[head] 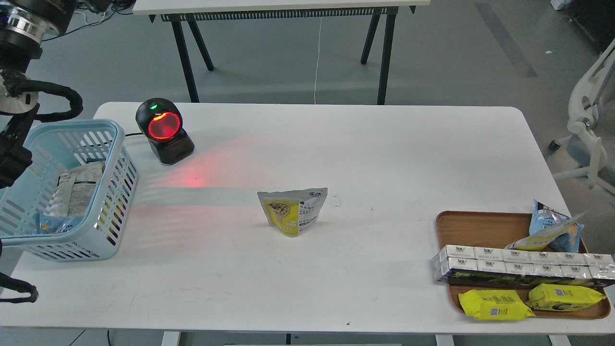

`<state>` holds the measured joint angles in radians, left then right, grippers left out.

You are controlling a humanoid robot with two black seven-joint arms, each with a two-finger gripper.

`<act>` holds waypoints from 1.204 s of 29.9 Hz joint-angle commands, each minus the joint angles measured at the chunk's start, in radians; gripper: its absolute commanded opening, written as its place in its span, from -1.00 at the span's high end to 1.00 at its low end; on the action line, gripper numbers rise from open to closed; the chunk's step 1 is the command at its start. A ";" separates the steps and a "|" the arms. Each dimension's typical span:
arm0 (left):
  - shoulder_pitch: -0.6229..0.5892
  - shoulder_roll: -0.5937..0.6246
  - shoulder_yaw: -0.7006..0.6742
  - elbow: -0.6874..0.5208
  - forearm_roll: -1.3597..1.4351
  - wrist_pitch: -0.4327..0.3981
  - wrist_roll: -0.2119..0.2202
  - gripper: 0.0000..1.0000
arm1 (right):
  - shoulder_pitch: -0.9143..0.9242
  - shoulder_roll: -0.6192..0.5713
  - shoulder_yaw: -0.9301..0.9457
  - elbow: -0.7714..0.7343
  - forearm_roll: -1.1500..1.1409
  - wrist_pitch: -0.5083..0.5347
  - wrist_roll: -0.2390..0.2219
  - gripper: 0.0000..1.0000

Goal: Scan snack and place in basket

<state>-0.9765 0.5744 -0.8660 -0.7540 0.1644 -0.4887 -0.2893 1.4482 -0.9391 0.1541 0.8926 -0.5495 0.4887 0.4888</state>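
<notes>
The snack pouch [293, 211], yellow below and grey-white above with a round picture of pale nuts, stands upright in the middle of the white table [365, 144]. The light blue basket [115, 158] sits at the table's left edge and holds a grey-white packet [77, 190]. Only the wrist and cabling of my left arm [19, 29] show at the top left; its gripper is out of view. My right arm and gripper are out of view.
A black barcode scanner [165, 130] with a glowing red window stands at the back left and casts red light on the table. A brown tray [475, 226] at the right holds a blue-and-yellow bag, grey-white cartons and two flat yellow packets.
</notes>
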 commanded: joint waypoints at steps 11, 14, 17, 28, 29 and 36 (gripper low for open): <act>-0.407 0.222 0.583 -0.083 0.015 0.000 -0.057 -1.00 | -0.207 -0.006 -0.002 -0.003 0.494 0.000 0.000 -1.00; -0.537 0.236 0.764 -0.105 0.038 0.000 -0.102 -1.00 | -0.248 0.022 -0.001 -0.009 0.562 0.000 0.000 -1.00; -0.655 0.231 0.901 -0.181 0.128 0.000 -0.113 -1.00 | -0.265 0.031 -0.001 -0.020 0.571 0.000 0.000 -1.00; -0.962 0.082 1.314 -0.611 0.685 0.000 -0.199 -1.00 | -0.302 0.034 -0.001 -0.072 0.573 0.000 0.000 -1.00; -0.991 0.067 1.352 -0.648 0.728 0.000 -0.199 -1.00 | -0.307 0.034 -0.001 -0.080 0.573 0.000 0.000 -1.00; -1.067 -0.079 1.515 -0.722 0.961 0.000 -0.199 -1.00 | -0.348 0.037 -0.001 -0.126 0.573 0.000 0.000 -1.00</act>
<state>-2.0375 0.5643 0.5915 -1.4662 1.0272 -0.4888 -0.4891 1.1151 -0.9049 0.1538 0.7812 0.0231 0.4886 0.4887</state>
